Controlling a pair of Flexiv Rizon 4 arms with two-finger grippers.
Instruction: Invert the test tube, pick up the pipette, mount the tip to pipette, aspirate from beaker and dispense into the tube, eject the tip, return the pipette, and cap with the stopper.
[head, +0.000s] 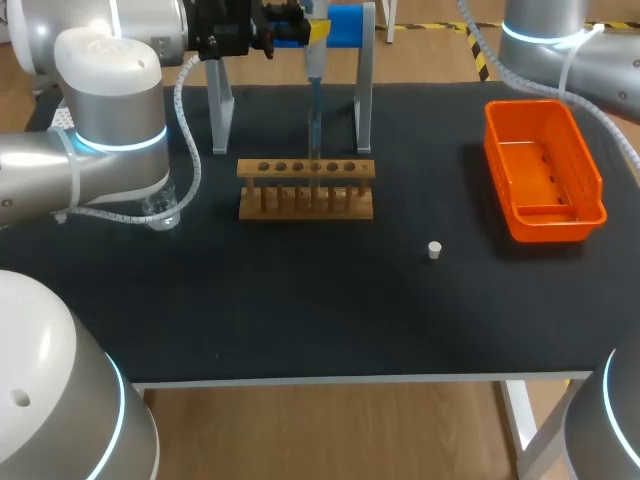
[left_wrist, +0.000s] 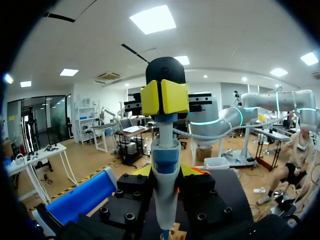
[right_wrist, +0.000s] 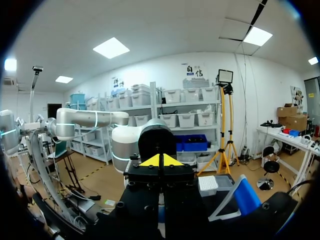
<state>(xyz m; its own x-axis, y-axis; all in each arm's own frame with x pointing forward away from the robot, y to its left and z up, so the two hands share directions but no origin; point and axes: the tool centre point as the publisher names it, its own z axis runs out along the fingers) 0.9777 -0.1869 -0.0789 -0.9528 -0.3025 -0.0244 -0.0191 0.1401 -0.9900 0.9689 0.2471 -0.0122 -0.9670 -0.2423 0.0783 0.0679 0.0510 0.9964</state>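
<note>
The jaws of the left arm (head: 110, 130) are clamped on the upper part of the pipette (left_wrist: 165, 165), one yellow pad on each side, and they hold it upright. In the head view it hangs between the two legs of the grey stand (head: 363, 100). Its thin lower end reaches down to the row of holes in the wooden rack (head: 305, 205); I cannot tell if a test tube stands in that hole. The jaws of the right arm (head: 560, 45) look closed together with nothing between them, and they do not show in the head view. The main risk, as I judge it, is alignment. If the pipette sits a little tilted in the grip, its end can strike the rim of the hole, push the light rack over the tabletop (head: 300, 310), or let drops fall outside. The beaker (head: 160, 212) is partly hidden by the left arm, so a wide movement may knock it over. The small stopper (head: 434, 250) lies alone, well apart from the rack, and can roll away if it is pinched badly.
</note>
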